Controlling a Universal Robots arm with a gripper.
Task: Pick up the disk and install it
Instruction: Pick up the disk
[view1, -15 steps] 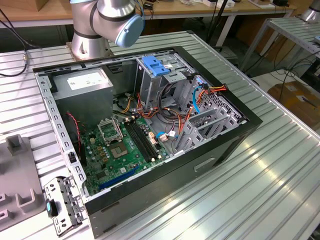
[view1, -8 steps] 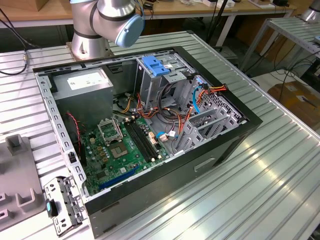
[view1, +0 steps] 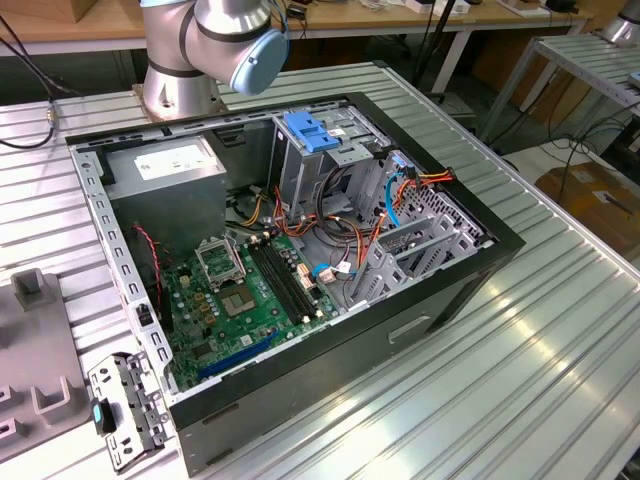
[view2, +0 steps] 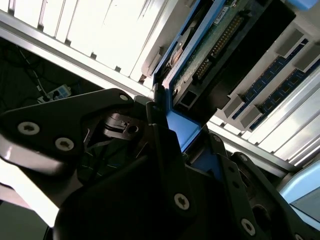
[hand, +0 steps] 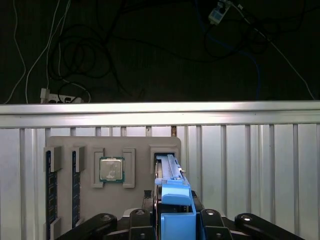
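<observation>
The disk (hand: 170, 172) stands on its edge in a slot of a grey holder tray (hand: 65, 142), with its blue side rail facing the camera. In the second wrist view the disk (view2: 220, 40) shows its green circuit board and blue rail. My gripper (hand: 172, 202) straddles the disk with a black finger pressed against each side, and the same grip on the blue rail shows at my gripper (view2: 185, 135). The open computer case (view1: 480, 235) lies on the table with its drive cage (view1: 340, 150) at the back.
The holder tray also carries a processor chip (hand: 111, 170) and two memory sticks (hand: 49, 190). A blue latch (view1: 305, 135) tops the drive cage, and loose cables (view1: 340, 225) cross the case. A metal bracket (view1: 125, 405) lies beside the case. The table edge (hand: 160, 107) runs just beyond the tray.
</observation>
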